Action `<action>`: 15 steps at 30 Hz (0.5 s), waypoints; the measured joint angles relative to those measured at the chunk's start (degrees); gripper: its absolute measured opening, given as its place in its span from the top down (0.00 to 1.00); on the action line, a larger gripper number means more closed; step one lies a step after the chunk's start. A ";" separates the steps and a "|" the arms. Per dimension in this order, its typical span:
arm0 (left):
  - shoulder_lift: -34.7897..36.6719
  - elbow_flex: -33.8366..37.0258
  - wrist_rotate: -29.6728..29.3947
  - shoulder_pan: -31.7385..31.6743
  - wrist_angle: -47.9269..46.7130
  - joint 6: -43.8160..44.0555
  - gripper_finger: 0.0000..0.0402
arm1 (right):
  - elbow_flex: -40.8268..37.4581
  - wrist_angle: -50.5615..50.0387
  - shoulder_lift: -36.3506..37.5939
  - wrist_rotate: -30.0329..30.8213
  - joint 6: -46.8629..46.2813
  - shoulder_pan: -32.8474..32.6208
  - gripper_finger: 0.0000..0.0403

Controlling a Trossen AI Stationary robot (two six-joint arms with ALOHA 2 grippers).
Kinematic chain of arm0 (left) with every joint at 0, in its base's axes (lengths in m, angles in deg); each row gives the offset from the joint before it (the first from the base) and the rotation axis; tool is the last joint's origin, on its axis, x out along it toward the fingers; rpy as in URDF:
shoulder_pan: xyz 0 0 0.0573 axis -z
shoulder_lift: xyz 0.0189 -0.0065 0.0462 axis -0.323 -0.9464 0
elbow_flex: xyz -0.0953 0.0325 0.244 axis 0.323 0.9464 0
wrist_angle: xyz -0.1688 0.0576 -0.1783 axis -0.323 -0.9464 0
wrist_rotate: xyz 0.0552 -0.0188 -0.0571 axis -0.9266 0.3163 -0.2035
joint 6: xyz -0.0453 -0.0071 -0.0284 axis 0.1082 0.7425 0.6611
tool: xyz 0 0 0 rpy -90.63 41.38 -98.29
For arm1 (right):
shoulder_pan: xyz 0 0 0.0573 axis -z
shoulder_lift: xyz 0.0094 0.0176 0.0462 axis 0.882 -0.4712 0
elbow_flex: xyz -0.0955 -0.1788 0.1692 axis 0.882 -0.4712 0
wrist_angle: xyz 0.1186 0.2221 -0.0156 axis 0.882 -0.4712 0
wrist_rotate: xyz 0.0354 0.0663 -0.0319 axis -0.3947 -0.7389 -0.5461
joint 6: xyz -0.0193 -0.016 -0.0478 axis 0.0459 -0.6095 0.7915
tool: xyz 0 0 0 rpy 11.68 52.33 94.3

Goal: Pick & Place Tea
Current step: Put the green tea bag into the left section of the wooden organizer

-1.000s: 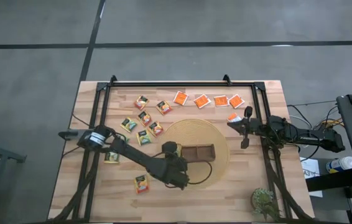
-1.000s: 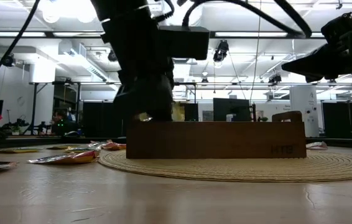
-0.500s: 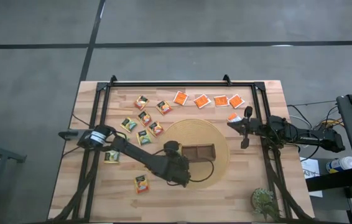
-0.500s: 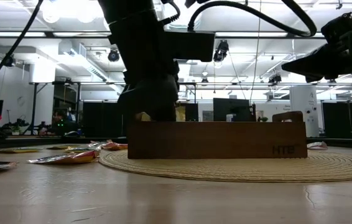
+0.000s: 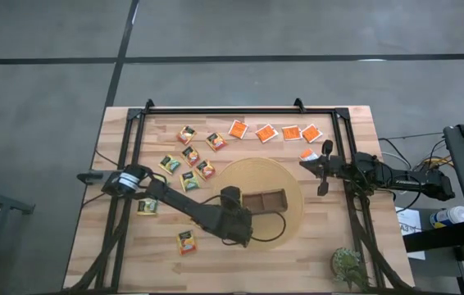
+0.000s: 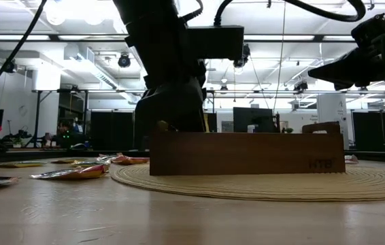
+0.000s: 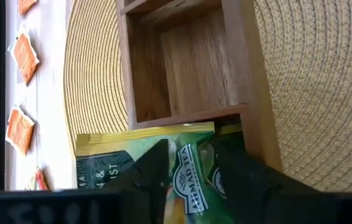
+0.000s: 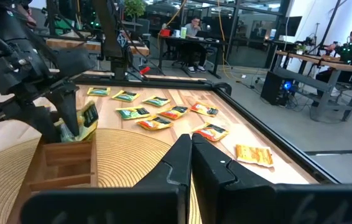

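Note:
A brown wooden tray (image 5: 263, 199) with compartments sits on a round woven mat (image 5: 257, 170) in the middle of the table. My left gripper (image 7: 191, 155) stands open over the tray's left end compartment. A green-and-yellow tea sachet (image 7: 132, 158) stands tilted in that compartment, its top sticking out above the rim (image 8: 89, 118). More tea sachets lie flat on the table: orange ones (image 5: 273, 131) in a far row and green and yellow ones (image 5: 187, 164) at the far left. My right gripper (image 5: 306, 164) waits shut at the table's right side. My left gripper comes slanting down from the table's left over the tray's end compartment, its fingers (image 7: 154, 168) spread on either side of the sachet's upper part (image 7: 185, 171). Whether a finger still touches the sachet I cannot tell. The sachet's lower end is inside the compartment.
A black metal frame (image 5: 240, 109) runs round the table. Single sachets lie near the left arm (image 5: 147, 206) and toward the near edge (image 5: 187, 240). One orange sachet (image 5: 307, 154) lies by my right gripper. A small potted plant (image 5: 348, 264) stands at the near right corner.
My left gripper has turned at the wrist, and its fingers have shifted a little toward the table's right over the tray's end. The tray has slid slightly to the right on the mat. The sachet now stands in the end compartment.

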 joint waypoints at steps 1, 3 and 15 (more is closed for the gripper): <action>0.01 -0.01 0.00 0.02 0.01 0.03 0.62 | -0.01 0.00 0.01 0.01 0.00 -0.02 0.98; 0.04 -0.02 0.05 0.04 0.00 0.71 0.57 | -0.01 0.00 0.00 -0.01 0.00 -0.02 0.98; 0.00 -4.39 3.25 0.95 -4.56 7.22 0.51 | -0.01 0.00 0.00 0.00 0.00 -0.02 0.98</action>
